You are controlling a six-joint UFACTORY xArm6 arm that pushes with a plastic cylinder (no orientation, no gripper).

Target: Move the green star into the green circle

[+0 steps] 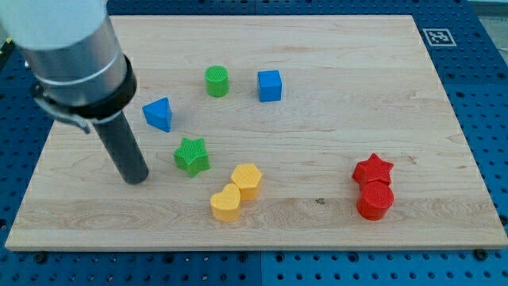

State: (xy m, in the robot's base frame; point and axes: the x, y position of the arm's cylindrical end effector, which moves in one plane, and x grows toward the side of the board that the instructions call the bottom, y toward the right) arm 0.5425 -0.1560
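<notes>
Claw there is none, only my tip (136,179) resting on the table (333,71) just left of the green star (191,155), a light, rigid, easily spun block best pushed on its lower face toward the green circle (216,81).

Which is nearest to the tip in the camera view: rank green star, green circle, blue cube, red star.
From my tip, nearest first:
1. green star, just to the view's right of it
2. green circle, up and to the right
3. blue cube, right of the circle
4. red star, far on the view's right
</notes>
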